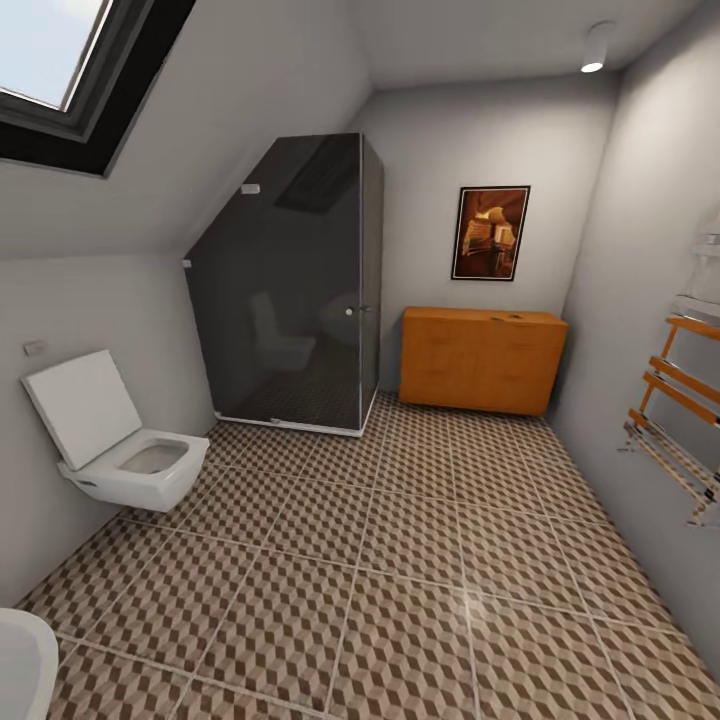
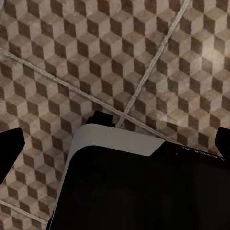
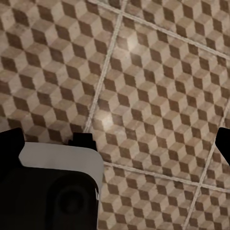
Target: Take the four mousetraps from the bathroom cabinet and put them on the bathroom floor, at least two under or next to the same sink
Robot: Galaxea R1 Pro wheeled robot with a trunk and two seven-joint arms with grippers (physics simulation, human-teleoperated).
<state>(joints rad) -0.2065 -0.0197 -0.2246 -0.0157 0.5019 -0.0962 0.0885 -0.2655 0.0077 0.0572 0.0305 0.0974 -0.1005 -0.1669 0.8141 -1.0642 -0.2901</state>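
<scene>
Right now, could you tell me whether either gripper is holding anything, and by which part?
Nothing is held. Both wrist views show widely spread fingertips with just the bathroom floor between them; the cabinet stands across the room.

The room was evenly bright, lit by a skylight (image 1: 50, 60) and a ceiling spotlight (image 1: 594, 48). Soft glare patches lay on the bathroom floor (image 1: 470, 600). The head view bent toward its edges, wide-angle style. The dark shower glass (image 1: 290, 290) carried a faint reflection, perhaps the toilet (image 1: 120, 450).
</scene>
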